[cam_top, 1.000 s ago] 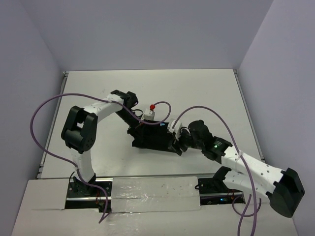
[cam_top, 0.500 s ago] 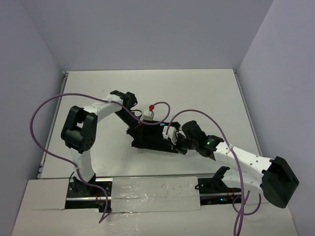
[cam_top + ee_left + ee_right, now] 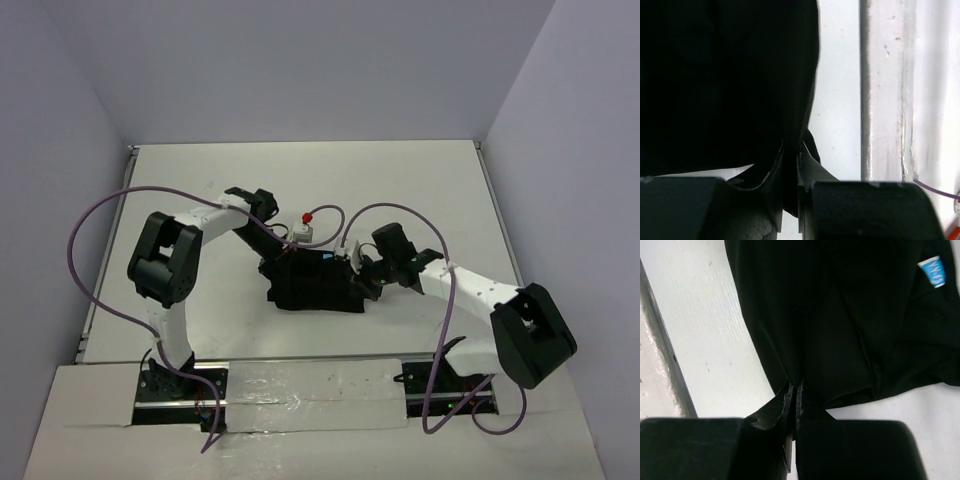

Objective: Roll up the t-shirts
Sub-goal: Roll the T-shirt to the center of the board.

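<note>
The black t-shirt (image 3: 310,285) lies folded into a compact block at the table's middle, its light blue label (image 3: 935,271) at the far right of the right wrist view. My left gripper (image 3: 270,265) sits at the shirt's left end. In the left wrist view its jaws (image 3: 791,147) stand a narrow gap apart, with a fold of the shirt (image 3: 725,85) still between them. My right gripper (image 3: 357,280) is at the shirt's right end. There its fingers (image 3: 796,386) are pressed together on the edge of the shirt (image 3: 840,315).
A small white part with a red knob (image 3: 306,228) sits just behind the shirt beside the left arm. Purple cables (image 3: 400,222) loop over both arms. The table's raised rail (image 3: 880,100) runs close to the near side of the shirt, also in the right wrist view (image 3: 655,350).
The right arm has swung its forearm back and inward, bringing its gripper up against the shirt's right end. The shirt's right side has bunched in slightly. The left arm has barely moved.
</note>
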Available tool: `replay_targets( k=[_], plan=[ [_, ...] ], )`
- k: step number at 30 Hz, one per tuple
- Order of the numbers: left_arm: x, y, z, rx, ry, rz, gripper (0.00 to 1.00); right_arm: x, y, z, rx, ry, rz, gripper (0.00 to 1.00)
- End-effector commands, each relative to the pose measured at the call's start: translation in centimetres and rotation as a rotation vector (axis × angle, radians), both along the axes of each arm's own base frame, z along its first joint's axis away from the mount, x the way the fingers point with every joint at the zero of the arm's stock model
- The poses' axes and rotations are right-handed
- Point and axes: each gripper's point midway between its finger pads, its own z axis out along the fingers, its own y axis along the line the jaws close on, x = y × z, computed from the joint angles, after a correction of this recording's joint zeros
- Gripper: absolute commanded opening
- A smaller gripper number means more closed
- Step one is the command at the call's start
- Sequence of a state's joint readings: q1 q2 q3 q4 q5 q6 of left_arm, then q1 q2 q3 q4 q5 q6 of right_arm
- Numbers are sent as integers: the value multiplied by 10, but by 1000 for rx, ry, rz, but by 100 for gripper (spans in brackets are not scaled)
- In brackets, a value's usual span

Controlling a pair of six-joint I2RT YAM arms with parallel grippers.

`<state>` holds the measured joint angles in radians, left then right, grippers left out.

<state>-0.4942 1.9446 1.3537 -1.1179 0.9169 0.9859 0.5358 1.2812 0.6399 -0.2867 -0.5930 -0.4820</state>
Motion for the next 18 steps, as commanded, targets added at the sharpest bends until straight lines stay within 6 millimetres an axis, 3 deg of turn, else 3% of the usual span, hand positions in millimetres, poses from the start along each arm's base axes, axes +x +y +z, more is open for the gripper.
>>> replay_targets(
  k=[1,6,9,14,18],
  plan=[
    [21,-5,-11,34,-13,65,20,3,0,2,-8,17,21,0],
    [29,-2,-28,106,-29,123,28,19,-6,-5,-19,29,-64,0],
    [44,-1,-38,153,-69,191,31,30,-6,-8,-35,30,-104,0],
    [77,1,-48,218,-182,296,39,39,-10,-27,-105,74,-147,20],
    [77,2,-55,253,-189,319,42,51,-13,-29,-129,61,-195,36]
  ],
)
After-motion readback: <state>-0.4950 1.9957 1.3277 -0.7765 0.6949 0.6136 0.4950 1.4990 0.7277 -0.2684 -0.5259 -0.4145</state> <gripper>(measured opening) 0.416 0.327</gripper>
